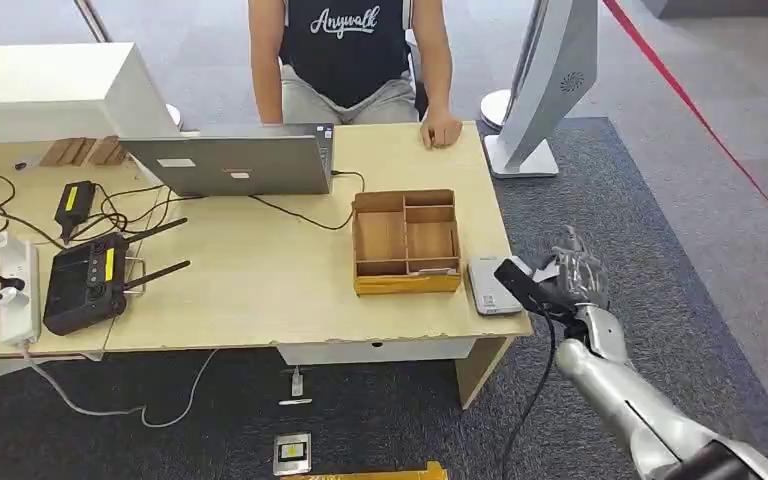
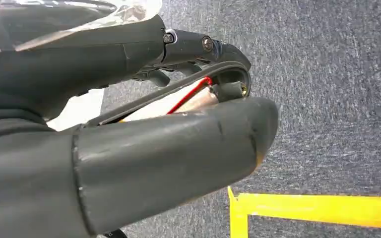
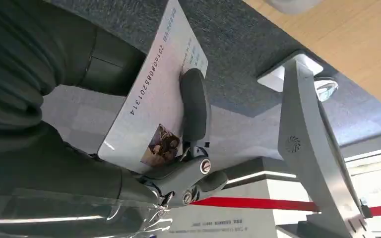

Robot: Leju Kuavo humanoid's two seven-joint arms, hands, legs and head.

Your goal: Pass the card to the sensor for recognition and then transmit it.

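Observation:
My right hand [image 1: 565, 275] hovers just off the table's right edge and holds the card [image 3: 154, 99]. It is white, with a printed number and a small photo, pinched between the thumb and a dark finger [image 3: 194, 106]. The grey sensor pad [image 1: 490, 285] lies flat at the table's front right corner, just left of the hand. My left hand [image 2: 144, 148] hangs over dark carpet, with nothing seen in it and a gap between thumb and fingers.
A person sits across the table, one hand [image 1: 441, 130] resting on its far edge. A wooden divided box [image 1: 405, 243] stands left of the sensor. A laptop [image 1: 230, 160], black controller [image 1: 85, 280] and cables fill the left. A white stand [image 1: 545, 90] rises beyond the right end.

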